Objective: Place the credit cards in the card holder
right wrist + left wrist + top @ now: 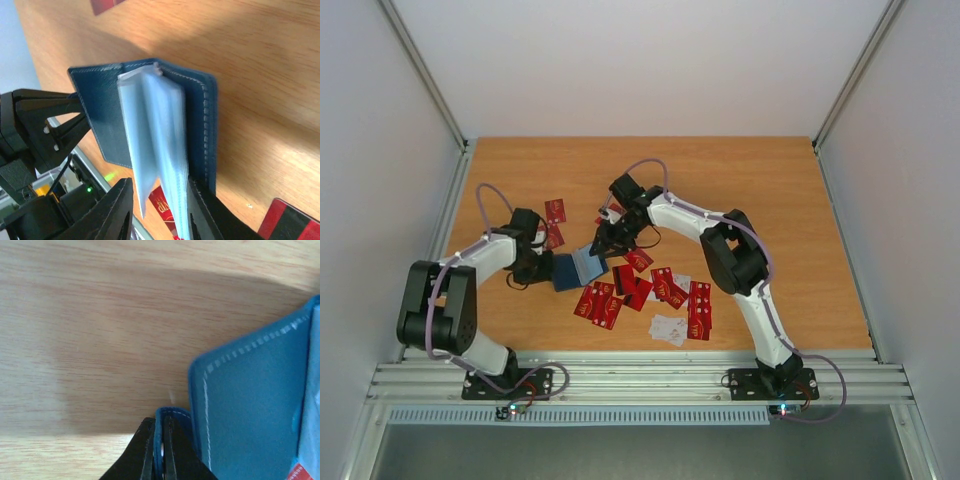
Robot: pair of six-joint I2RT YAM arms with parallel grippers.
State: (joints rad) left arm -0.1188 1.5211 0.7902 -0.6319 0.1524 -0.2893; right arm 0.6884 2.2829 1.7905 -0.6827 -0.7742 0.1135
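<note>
Wooden bench [770,200] holds a scatter of small red and white credit cards [665,295] nearest the arm bases. Just beyond them is the dark blue folding leather card holder [578,268], opened, with the left end effector [159,426] clenched on its cover edge. The right end effector [160,192] straddles its clear plastic sleeves [155,125], though I cannot tell whether it grips; farther back lie more red cards [555,212].

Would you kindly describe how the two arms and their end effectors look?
Both the left arm and the right arm have white links joined by bulky black joint housings, on black base plates. A lilac cable loops along each arm. The left end effector and the right end effector each have two plain black fingers tapering to the tips.
</note>
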